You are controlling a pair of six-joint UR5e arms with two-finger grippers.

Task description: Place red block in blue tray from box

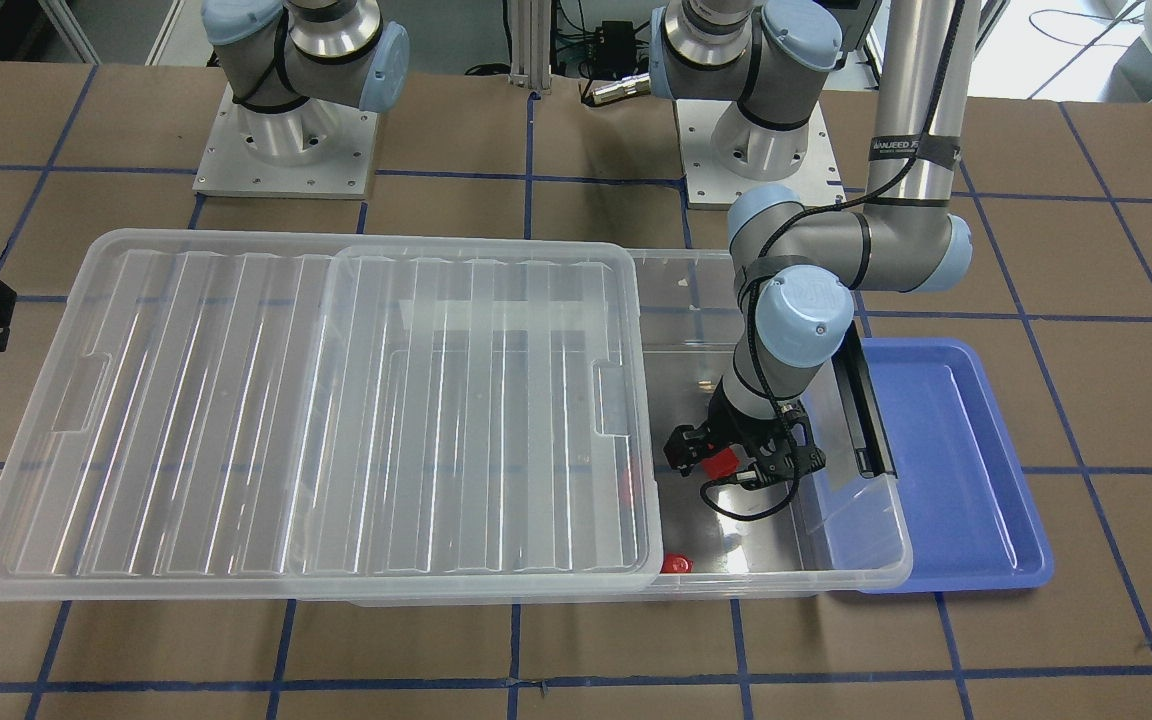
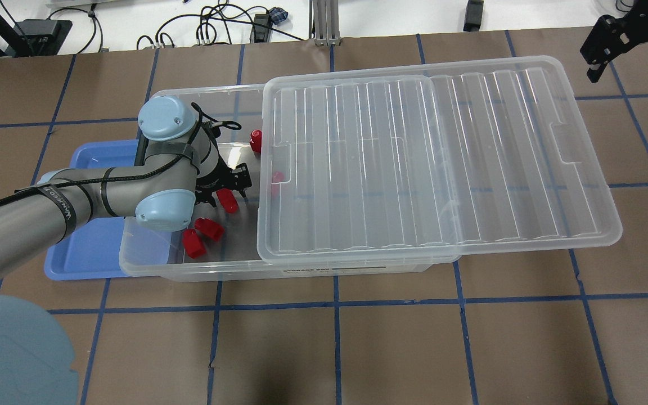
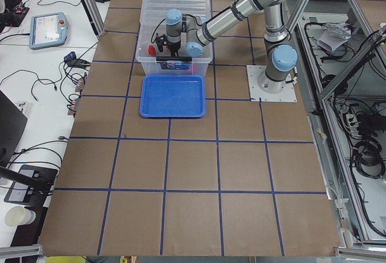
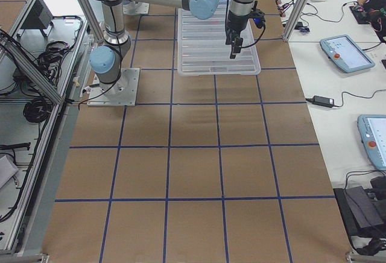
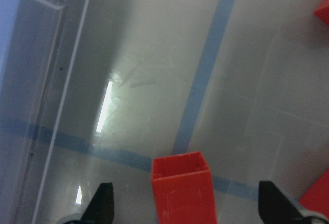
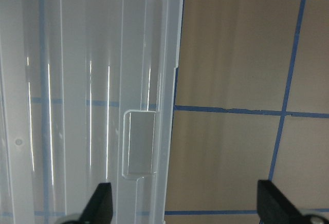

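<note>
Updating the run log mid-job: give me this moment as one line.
left gripper: open, straddling red block in box | right gripper: open, above lid edge | blue tray: empty

table (image 2: 391, 349): brown, blue tape grid | spare red blocks (image 2: 193, 243): two, side by side | red cap (image 1: 677, 563) | teach pendant (image 3: 48, 29)

The table (image 1: 576, 640) is covered in brown sheets, marked into squares by blue tape lines. The clear plastic box (image 1: 786, 578) sits lengthwise across its middle. The blue tray (image 1: 976, 480) lies flat just beside the box's short end, on the robot's left. Two metal mounting plates (image 1: 226, 175) sit at the robot's edge, bearing the arms.
</note>
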